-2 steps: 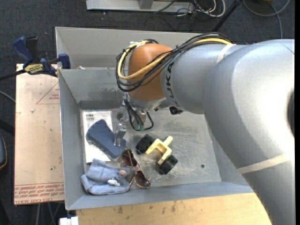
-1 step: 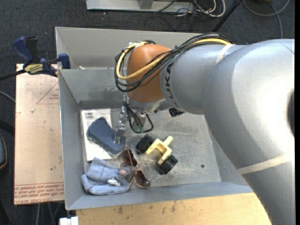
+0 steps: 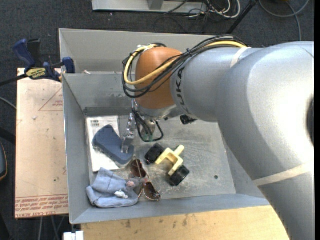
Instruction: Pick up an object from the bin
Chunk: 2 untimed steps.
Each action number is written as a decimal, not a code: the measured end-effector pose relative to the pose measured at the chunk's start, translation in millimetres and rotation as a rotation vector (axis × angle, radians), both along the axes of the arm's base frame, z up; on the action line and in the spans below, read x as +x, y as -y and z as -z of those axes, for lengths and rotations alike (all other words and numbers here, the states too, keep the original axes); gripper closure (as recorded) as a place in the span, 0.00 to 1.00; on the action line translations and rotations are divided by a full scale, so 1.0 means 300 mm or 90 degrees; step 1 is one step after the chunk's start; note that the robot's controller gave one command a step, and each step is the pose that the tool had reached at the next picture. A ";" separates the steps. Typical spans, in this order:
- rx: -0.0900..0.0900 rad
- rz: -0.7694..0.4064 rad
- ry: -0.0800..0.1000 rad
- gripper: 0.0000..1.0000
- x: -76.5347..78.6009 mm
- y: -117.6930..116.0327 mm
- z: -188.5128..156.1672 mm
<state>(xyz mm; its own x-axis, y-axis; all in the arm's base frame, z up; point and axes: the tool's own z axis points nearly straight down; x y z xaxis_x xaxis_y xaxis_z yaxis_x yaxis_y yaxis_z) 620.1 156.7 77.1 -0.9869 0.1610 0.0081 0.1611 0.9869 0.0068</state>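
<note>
My gripper (image 3: 129, 140) hangs below the orange wrist cover, low in the left half of the bin. Its tip is right at the right edge of a slate-blue plastic piece (image 3: 110, 144), a rounded wedge that lies tilted on a white printed sheet (image 3: 98, 126). Whether it touches that piece I cannot tell. Just to the right lies a yellow toy with black wheels (image 3: 169, 162). Brown-lensed sunglasses (image 3: 141, 180) lie in front of the gripper, towards the near wall.
A crumpled light-blue cloth (image 3: 108, 189) sits in the near left corner beside the sunglasses. The big grey arm covers the right side of the bin. Bare bin floor shows at the near right.
</note>
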 end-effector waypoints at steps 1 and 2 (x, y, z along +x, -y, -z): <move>0.000 0.001 0.012 1.00 -0.052 0.014 -0.036; -0.003 -0.017 0.009 1.00 -0.082 0.036 -0.047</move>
<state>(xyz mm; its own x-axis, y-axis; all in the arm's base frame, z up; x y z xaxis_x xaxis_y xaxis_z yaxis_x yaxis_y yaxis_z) 595.5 146.0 91.2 -0.9909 0.1342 -0.0067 0.1342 0.9909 0.0049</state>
